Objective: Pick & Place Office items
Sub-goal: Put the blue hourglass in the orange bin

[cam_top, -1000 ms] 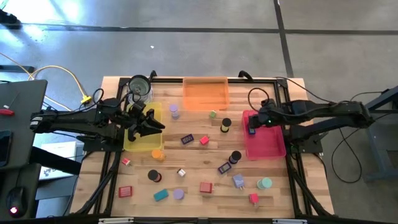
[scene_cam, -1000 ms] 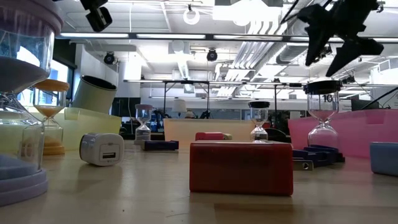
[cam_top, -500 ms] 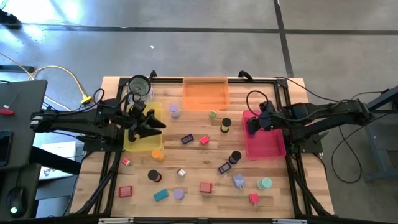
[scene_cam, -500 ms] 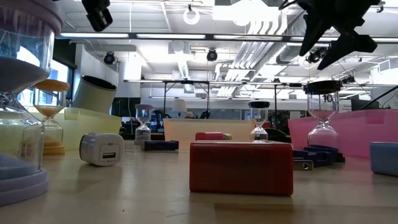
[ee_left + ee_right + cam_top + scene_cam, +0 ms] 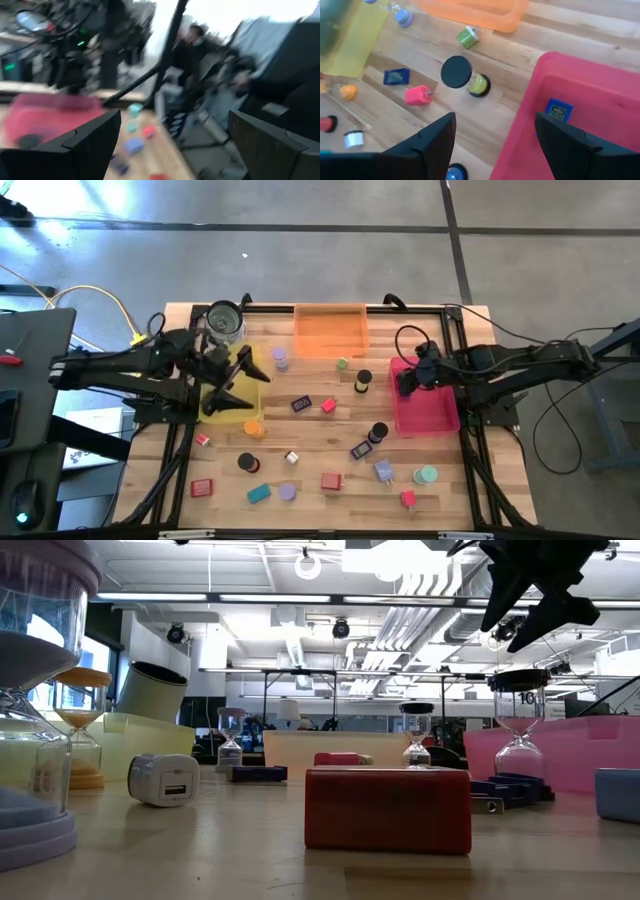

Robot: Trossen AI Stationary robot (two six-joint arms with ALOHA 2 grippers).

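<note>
Left gripper [image 5: 233, 384] above the yellow tray [image 5: 240, 413], just beside the jar [image 5: 223, 321]; fingers spread wide, released, nothing between them in the left wrist view. Right gripper [image 5: 404, 383] over the inner edge of the pink tray [image 5: 432, 412]; fingers also apart, holding nothing. Inside the pink tray, near that edge, one blue block [image 5: 557, 110], lying flat on the bottom. All other pieces loose on the table [image 5: 310, 442] between the trays. Near the orange tray [image 5: 330, 330]: a green cylinder [image 5: 467, 38] and a lavender one [image 5: 281, 359]. Closer to the pink tray, a black-topped cylinder [image 5: 457, 71], standing upright. In the middle, a dark-blue block [image 5: 396, 76] with a pink block [image 5: 417, 95] just beside it, not touching. Just beside the yellow tray's corner, an orange cylinder [image 5: 252, 428]. Along the front of the table, well apart from both grippers: two red blocks [image 5: 202, 488], a teal block [image 5: 259, 494] and several more small pieces.
</note>
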